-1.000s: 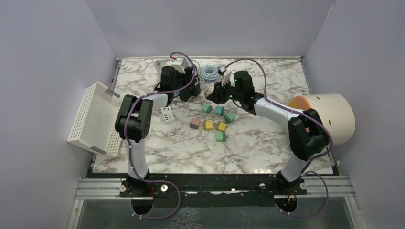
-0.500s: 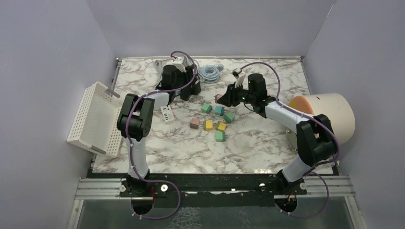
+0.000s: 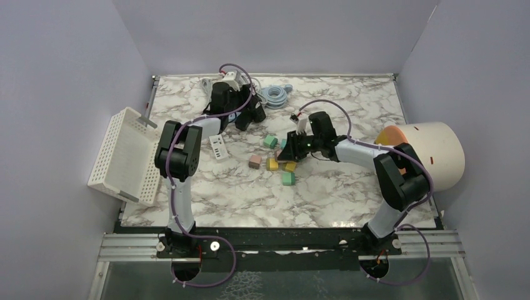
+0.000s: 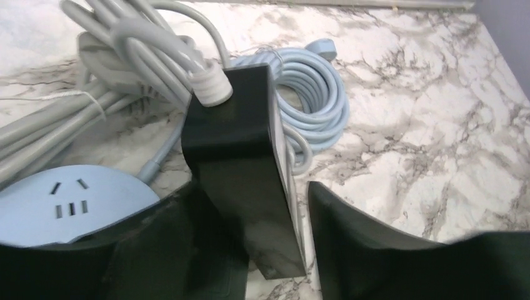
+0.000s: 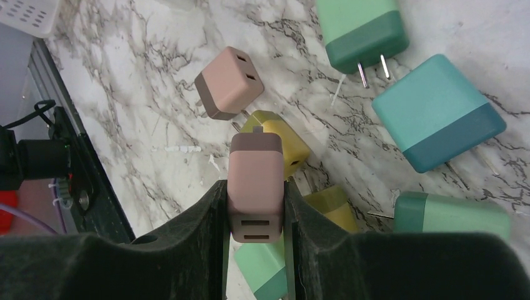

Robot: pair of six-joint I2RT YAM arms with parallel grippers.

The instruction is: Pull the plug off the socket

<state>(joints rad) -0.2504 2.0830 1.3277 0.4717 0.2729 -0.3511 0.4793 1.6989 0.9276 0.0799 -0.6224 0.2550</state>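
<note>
On the tabletop, the pale blue socket is half hidden by the left hand, which is spread around a black block. The right hand pinches the pink, brown-capped plug above other plugs, its prongs barely showing.

Pulled free, the dusty-pink plug, a small two-tone block with two slots in its near face, sits clamped in the right end effector above mid-surface, well apart from the pale blue, round-faced socket by the far edge.
</note>
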